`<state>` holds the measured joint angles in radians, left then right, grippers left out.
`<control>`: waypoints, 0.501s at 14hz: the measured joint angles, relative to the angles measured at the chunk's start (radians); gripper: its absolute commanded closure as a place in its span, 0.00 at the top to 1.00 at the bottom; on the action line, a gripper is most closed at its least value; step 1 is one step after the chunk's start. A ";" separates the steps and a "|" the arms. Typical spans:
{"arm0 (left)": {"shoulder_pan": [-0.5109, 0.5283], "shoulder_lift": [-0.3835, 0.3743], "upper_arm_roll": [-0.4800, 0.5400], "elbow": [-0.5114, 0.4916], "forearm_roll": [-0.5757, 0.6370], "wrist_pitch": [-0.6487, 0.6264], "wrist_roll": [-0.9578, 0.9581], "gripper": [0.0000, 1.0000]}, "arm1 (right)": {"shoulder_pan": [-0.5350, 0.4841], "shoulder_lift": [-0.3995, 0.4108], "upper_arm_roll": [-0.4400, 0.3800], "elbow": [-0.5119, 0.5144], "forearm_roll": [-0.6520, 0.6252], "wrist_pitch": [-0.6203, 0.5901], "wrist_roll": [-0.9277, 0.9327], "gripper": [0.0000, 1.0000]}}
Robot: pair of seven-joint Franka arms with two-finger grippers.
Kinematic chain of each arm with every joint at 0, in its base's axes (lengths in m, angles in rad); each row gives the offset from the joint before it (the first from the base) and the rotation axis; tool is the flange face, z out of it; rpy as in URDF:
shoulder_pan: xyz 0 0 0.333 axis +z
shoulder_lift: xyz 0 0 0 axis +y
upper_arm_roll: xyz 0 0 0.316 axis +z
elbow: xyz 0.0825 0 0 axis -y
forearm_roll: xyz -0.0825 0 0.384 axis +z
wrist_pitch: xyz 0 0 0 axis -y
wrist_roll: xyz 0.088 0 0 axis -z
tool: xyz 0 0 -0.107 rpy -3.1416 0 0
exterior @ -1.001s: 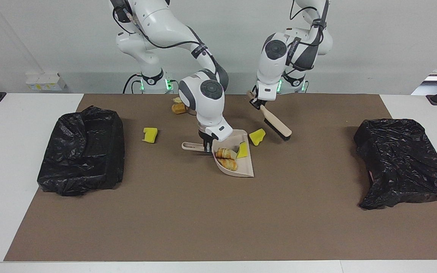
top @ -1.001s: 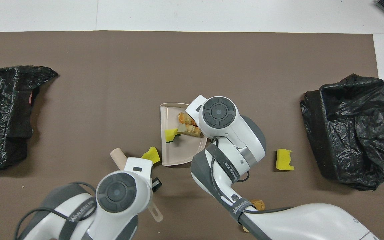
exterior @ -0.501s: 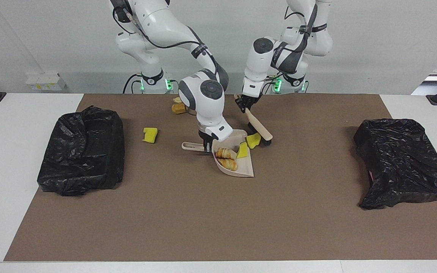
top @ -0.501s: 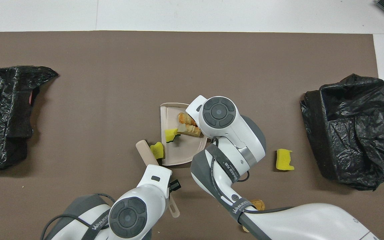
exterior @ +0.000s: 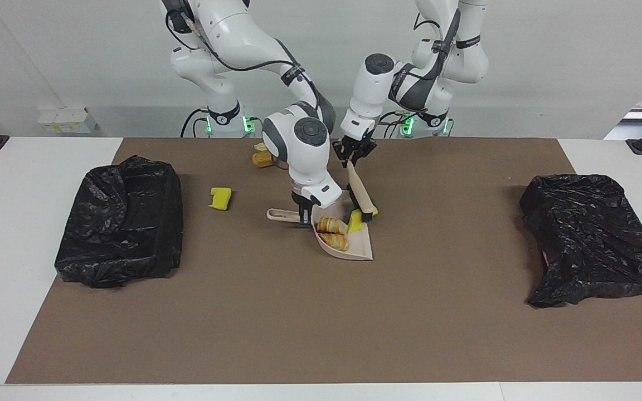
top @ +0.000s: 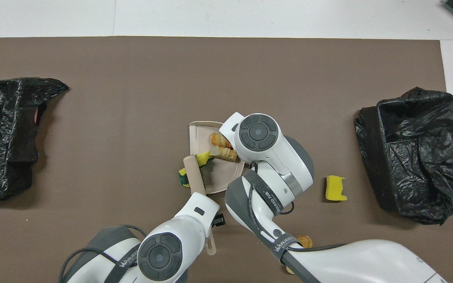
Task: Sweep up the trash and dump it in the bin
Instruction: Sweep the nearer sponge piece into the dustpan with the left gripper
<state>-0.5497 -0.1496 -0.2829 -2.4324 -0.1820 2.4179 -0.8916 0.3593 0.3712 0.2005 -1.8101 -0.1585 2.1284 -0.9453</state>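
Up by the robots, nearer to them than the dustpan (exterior: pixel 361 246), spot two orange-brown chunks (exterior: pixel 263 159) lying loose on the surface. Just short of the dustpan's open edge, find the left end effector (exterior: pixel 353 156) clamped on the handle of the brush (exterior: pixel 359 192), bristles down at the lip. Look under those bristles for a yellow sponge piece (top: pixel 181 172), touching the lip and not fully aboard. Level with the dustpan, toward the right arm's end, note a second yellow sponge (exterior: pixel 220 198) sitting well apart. At the dustpan's handle, see the right end effector (exterior: pixel 302 216) closed on it, pressing the dustpan to the surface. Inside the dustpan, count two brown chunks (exterior: pixel 330 225) and a yellow wedge (exterior: pixel 356 221).

Expect the sponges to be light and springy, apt to hop or roll off the bristles. Push low and slow. Judge the chunks rough, stiff and no real weight. Skip any pinching: move every piece with the brush, then carry by the dustpan's handle, kept level, since loose pieces could slide out of the open mouth. Well apart from the dustpan, mark one black-bagged bin (exterior: pixel 123 223) toward the right arm's end and another bin (exterior: pixel 594 239) toward the left arm's.
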 measured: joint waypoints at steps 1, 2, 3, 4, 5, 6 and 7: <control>0.000 0.003 0.001 0.012 0.000 0.000 0.003 0.00 | 0.000 0.000 0.000 0.000 0.000 0.000 0.000 0.00; 0.000 0.008 0.002 0.030 0.000 0.000 0.007 0.00 | 0.000 0.000 0.000 0.000 0.000 0.000 0.000 0.00; 0.001 0.015 0.005 0.056 0.000 -0.001 0.009 0.00 | 0.000 0.000 0.000 0.000 0.000 0.000 0.000 0.00; 0.006 0.019 0.009 0.077 0.000 -0.003 0.009 0.00 | 0.000 0.000 0.000 0.000 0.000 0.000 0.000 0.00; 0.023 0.020 0.017 0.097 0.000 -0.019 0.013 0.00 | 0.000 0.000 0.000 0.000 0.000 0.000 0.000 0.00; 0.050 0.019 0.019 0.112 0.000 -0.047 0.024 0.00 | 0.000 0.000 0.000 0.000 0.000 0.000 0.000 0.00; 0.084 0.019 0.023 0.133 0.000 -0.086 0.037 0.00 | 0.000 0.000 0.000 0.000 0.000 0.000 0.000 0.00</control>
<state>-0.4660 -0.1306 -0.2602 -2.2992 -0.1822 2.3318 -0.8550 0.3590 0.3713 0.2005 -1.8104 -0.1585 2.1283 -0.9451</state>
